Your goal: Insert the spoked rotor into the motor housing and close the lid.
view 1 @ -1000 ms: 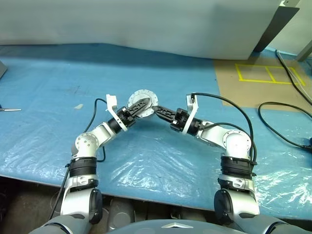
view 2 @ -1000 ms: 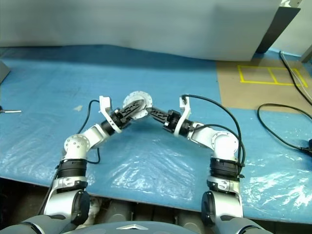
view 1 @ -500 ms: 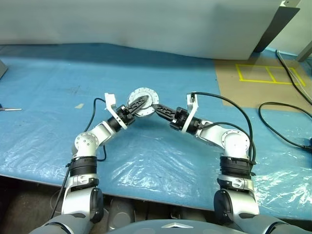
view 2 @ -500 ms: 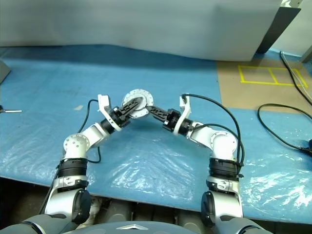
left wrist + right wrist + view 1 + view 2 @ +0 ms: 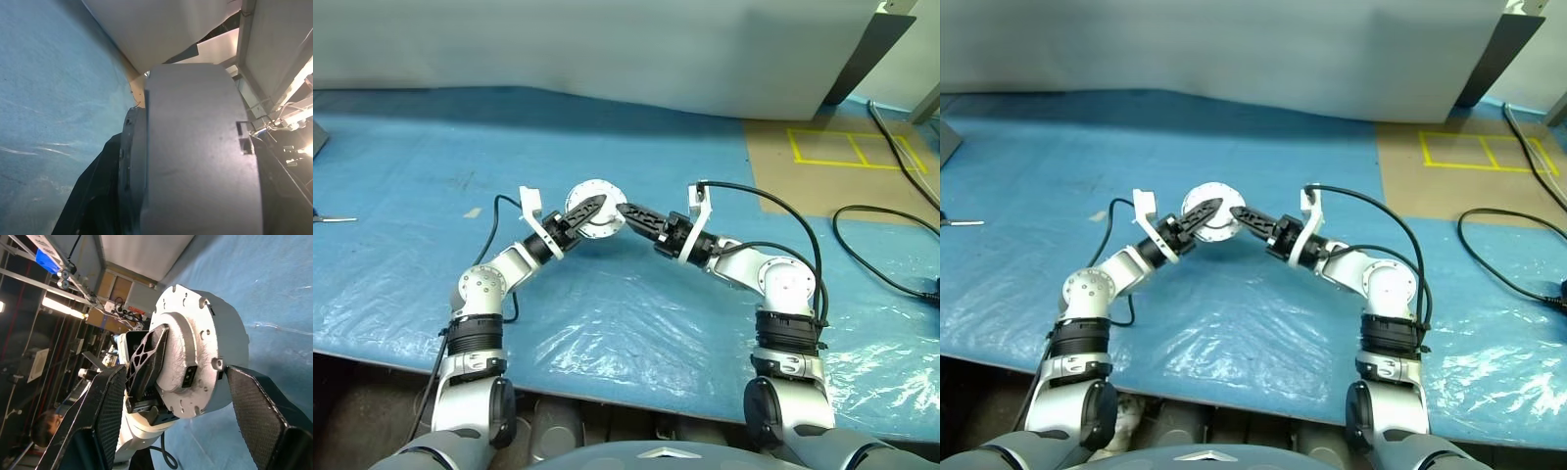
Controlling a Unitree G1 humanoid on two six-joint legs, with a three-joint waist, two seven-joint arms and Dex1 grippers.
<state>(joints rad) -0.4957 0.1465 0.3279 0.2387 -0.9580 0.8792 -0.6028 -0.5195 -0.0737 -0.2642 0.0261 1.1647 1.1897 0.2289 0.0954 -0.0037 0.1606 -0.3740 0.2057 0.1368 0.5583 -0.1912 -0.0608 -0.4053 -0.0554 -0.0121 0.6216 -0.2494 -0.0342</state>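
Observation:
The motor housing (image 5: 607, 194), a round silver body with a holed flange, hangs above the blue sheet between both arms. My left gripper (image 5: 590, 208) is shut on it, one black finger (image 5: 144, 362) lying across its flanged face. In the left wrist view the housing (image 5: 195, 156) stands edge-on close up. My right gripper (image 5: 628, 211) is open. Its two fingers (image 5: 105, 421) stand wide on either side of the housing (image 5: 195, 347) without touching it. The spoked rotor is hidden. I cannot tell the lid apart from the housing.
Blue plastic sheet (image 5: 607, 313) covers the table. A brown board with yellow tape (image 5: 847, 147) and black cables (image 5: 881, 245) lie at the right. A small metal tool (image 5: 333, 219) lies at the far left. A person (image 5: 41, 423) shows in the right wrist view.
My right gripper has spread its fingers and let go of the housing. The left gripper keeps hold of it.

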